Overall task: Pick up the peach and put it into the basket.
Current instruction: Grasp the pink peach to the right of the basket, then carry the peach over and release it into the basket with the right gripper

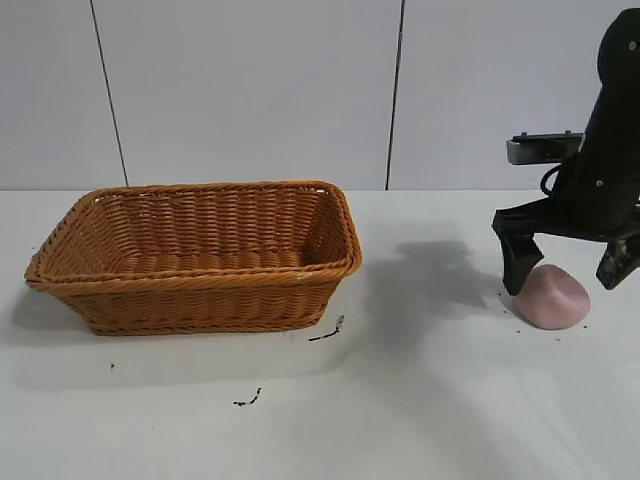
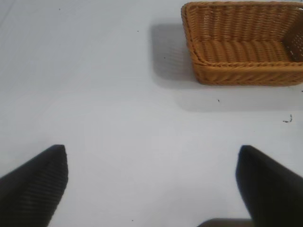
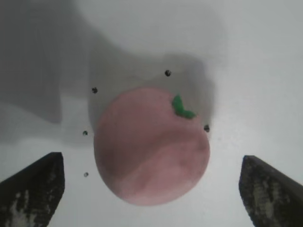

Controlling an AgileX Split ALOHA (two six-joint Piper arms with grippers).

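Inspector: The right gripper [image 3: 150, 189] stood spread wide, fingers either side of the peach [image 3: 150, 147], which lay on the table [image 1: 420, 400] well apart from the basket [image 1: 200, 255].

Assessor: And the left gripper [image 2: 151, 184]?

Inspector: Parked, parted, empty. Advice: lower further, centre on the peach, close gently below its widest girth.

right gripper [image 1: 567, 272]: matte black, blocky housing, grey bracket on top, black cable looped beside it. Fingers [image 3: 33, 189] black, wedge-shaped, pads scuffed whitish. Left gripper [image 2: 151, 182] fingers black, finely ribbed.
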